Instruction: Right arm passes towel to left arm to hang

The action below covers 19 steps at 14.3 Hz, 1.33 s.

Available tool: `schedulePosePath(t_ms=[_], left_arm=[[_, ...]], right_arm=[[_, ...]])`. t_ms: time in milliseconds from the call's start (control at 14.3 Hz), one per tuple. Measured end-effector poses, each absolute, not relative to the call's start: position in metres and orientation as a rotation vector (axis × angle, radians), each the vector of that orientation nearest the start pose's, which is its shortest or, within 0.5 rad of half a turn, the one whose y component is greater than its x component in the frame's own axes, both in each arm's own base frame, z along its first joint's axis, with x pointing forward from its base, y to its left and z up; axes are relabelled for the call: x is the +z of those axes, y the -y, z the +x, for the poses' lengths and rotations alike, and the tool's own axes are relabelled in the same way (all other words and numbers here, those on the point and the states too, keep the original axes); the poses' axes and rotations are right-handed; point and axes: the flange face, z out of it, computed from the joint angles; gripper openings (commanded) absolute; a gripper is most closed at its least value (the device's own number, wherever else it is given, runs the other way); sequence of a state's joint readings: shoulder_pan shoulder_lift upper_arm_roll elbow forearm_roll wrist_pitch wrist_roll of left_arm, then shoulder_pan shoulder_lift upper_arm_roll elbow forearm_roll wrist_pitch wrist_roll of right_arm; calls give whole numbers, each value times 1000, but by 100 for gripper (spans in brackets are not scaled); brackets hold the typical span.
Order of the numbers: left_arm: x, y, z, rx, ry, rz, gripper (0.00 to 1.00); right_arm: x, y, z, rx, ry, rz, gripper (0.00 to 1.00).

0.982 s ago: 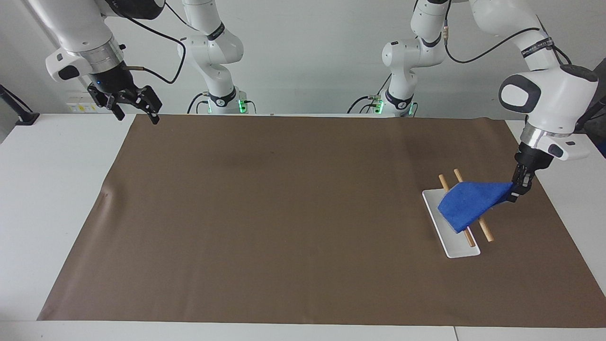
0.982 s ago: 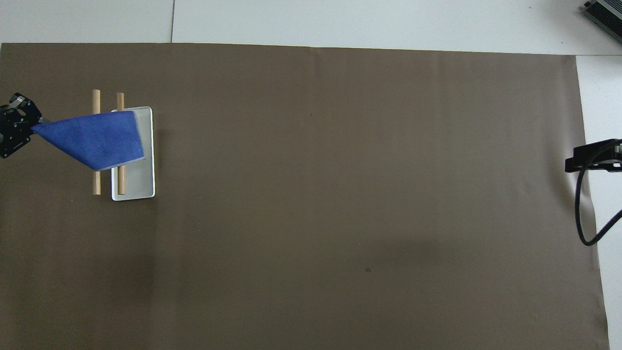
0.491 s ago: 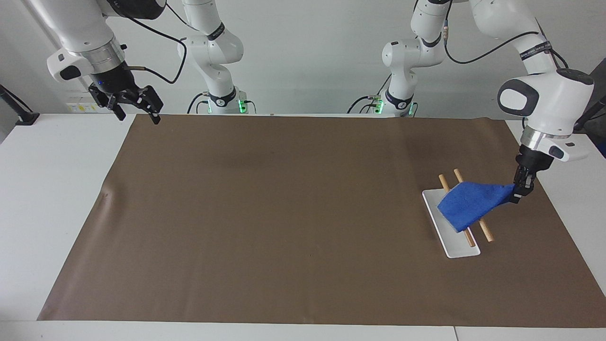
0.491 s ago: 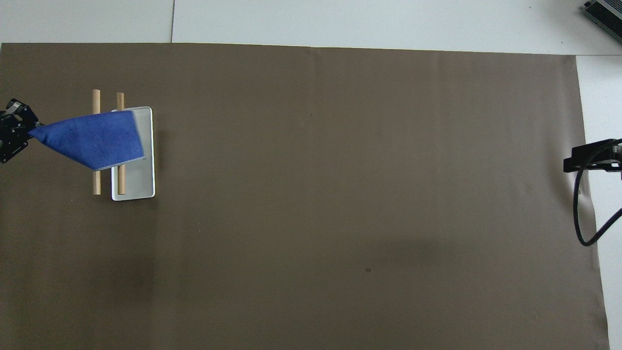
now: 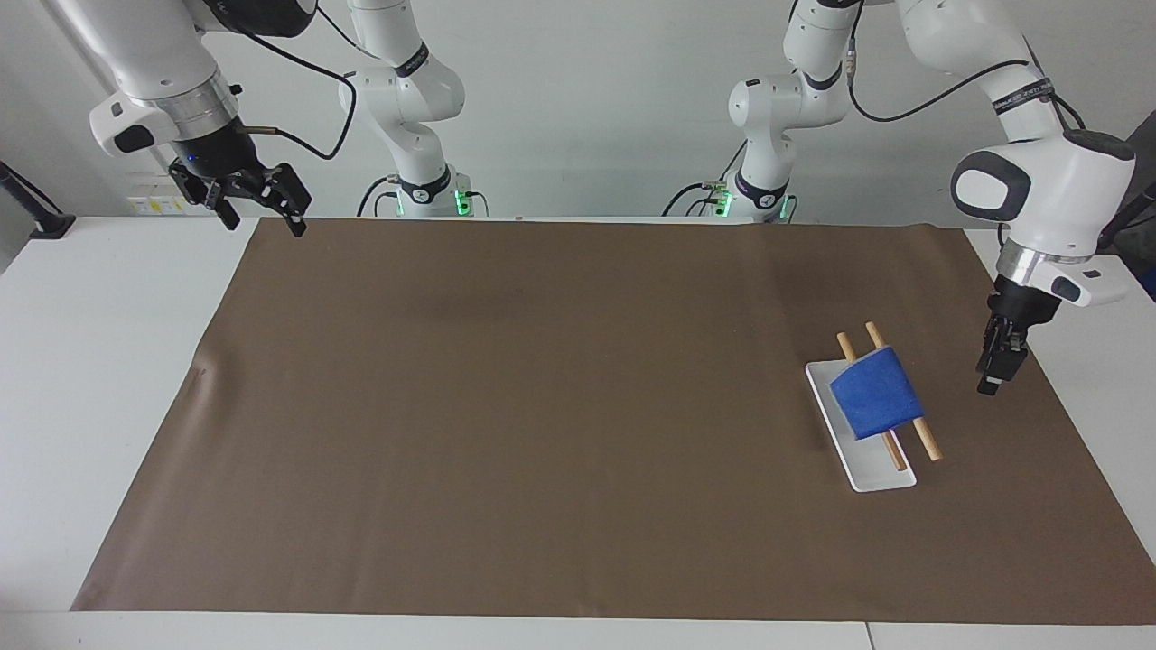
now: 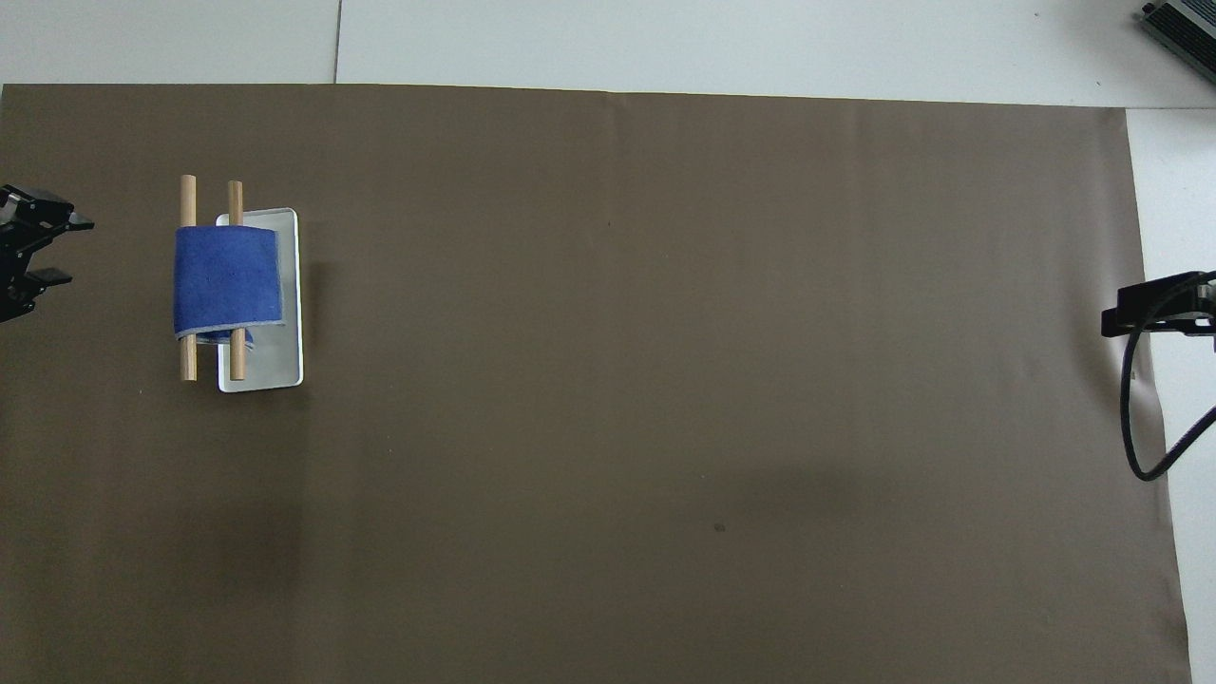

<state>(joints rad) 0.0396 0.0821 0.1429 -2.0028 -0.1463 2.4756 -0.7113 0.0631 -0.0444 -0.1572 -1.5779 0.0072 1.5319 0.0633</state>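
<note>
Overhead view: towel (image 6: pixel 228 282) draped over the two wooden rails (image 6: pixel 188 357) of the rack, above its white tray (image 6: pixel 277 366). Left gripper (image 6: pixel 38 252) just beside the rack, fingers spread, empty. Right gripper (image 5: pixel 256 200) well away at the right arm's end, fingers wide, empty.

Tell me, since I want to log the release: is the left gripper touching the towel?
Apart. The overhead view shows bare brown mat between the open left gripper and the towel draped over the wooden rails; the facing view shows the same gap.
</note>
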Motion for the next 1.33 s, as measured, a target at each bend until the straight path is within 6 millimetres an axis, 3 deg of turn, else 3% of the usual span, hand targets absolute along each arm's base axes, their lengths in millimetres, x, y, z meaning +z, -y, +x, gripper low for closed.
schedulePosePath(t_ms=[140,280,491,701,841,1332], left_arm=[[459,-108,595,-585,1561,-2895,90],[459,-106,596,-582,1561,-2896,100],[455,-90,596,-513,1472,-2924,99],[457,-53,595,-335,1083,-2975,97],[468,-34,592,-190,836,-3021,96],[528,-8,583,87,328,-3055,93]], right_arm=[[642,52,535,3,-245,-3118,100],[642,52,535,3,-245,-3118,100],[642,52,535,3,-247,-3118,100],[642,55,534,3,-254,-3117,100],[642,56,534,1,-238,-3118,100],[638,65,535,8,-264,-3117,100]])
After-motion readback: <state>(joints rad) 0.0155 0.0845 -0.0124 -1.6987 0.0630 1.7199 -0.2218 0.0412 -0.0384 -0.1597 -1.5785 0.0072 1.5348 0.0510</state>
